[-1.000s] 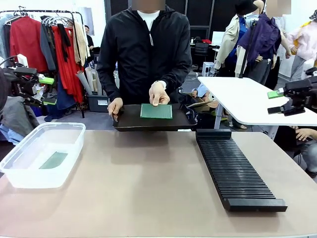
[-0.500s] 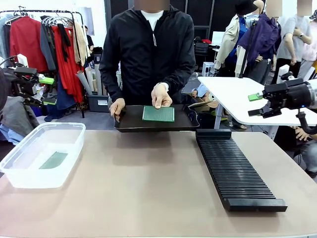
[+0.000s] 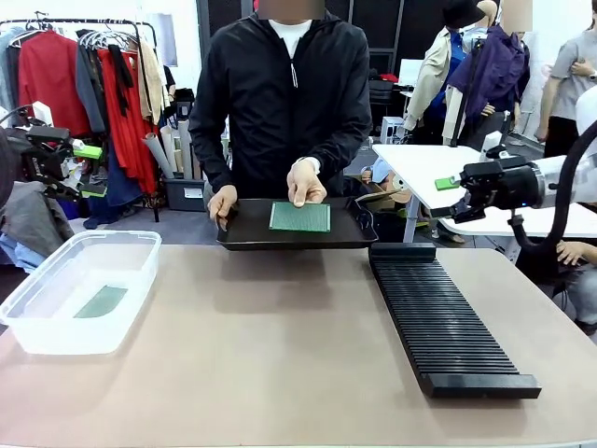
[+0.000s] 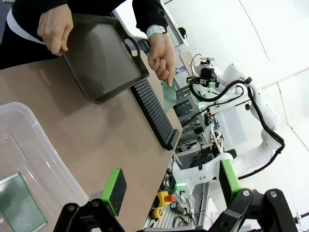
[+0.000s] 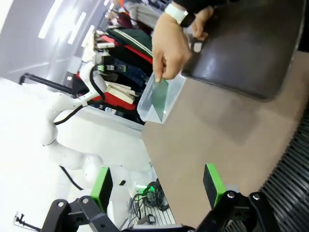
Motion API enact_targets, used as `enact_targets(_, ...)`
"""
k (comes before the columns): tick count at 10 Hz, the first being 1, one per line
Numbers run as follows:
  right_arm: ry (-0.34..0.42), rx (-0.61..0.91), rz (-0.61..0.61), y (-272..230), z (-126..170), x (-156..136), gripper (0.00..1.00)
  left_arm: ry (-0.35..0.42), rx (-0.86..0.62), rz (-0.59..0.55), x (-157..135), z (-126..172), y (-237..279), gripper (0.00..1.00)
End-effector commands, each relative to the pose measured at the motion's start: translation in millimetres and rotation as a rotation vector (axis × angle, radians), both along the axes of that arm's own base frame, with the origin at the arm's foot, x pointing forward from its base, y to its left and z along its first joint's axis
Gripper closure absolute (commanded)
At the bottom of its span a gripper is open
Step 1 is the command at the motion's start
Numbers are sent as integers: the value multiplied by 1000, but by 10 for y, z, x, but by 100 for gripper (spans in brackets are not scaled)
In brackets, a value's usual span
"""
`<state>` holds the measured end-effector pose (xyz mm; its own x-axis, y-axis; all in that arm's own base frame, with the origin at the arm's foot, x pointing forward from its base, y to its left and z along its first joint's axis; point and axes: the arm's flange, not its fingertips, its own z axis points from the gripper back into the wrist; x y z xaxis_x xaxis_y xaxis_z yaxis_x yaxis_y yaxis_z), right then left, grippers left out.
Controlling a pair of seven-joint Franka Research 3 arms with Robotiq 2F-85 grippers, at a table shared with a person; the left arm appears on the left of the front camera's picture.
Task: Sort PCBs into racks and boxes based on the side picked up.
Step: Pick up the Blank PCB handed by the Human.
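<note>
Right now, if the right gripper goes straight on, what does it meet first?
The right gripper, open, would probably meet the PCB hanging from the person's hand; depth is unclear.

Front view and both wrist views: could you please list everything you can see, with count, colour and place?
PCB in tub: one, green, lying flat inside the tub.
PCB in hand: one, green, gridded face towards the robot, held up at the tray's edge.
Tub: one, clear, on the table's left part.
Rack: one, black, slotted, on the table's right part.
Tray: one, black, at the table's far edge.
Table: one, tan.
Person's hands: two; one grips the tray, the other holds the PCB.
Left gripper: one, black with green pads, open, beyond the table's left edge.
Right gripper: one, same colours, open, above the rack's far end.
</note>
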<state>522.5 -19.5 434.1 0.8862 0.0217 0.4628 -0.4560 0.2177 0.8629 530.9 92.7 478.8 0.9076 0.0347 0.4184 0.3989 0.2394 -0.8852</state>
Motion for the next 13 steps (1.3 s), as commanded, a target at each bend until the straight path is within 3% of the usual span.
enact_targets(1, -24, 61, 40, 111, -98, 160, 0, -12, -6, 3, -6, 16, 6, 0)
enact_targets(4, -3, 66, 88, 359, -303, 319, 0, -12, -6, 3, -6, 16, 6, 0)
enact_targets(6, -31, 107, 133, 525, -439, 396, 0, -12, -6, 3, -6, 16, 6, 0)
enact_targets(9, -69, 152, 106, 702, -580, 470, 0, -12, -6, 3, -6, 16, 6, 0)
enact_targets(13, -35, 141, 87, 902, -736, 595, 0, -12, -6, 3, -6, 16, 6, 0)
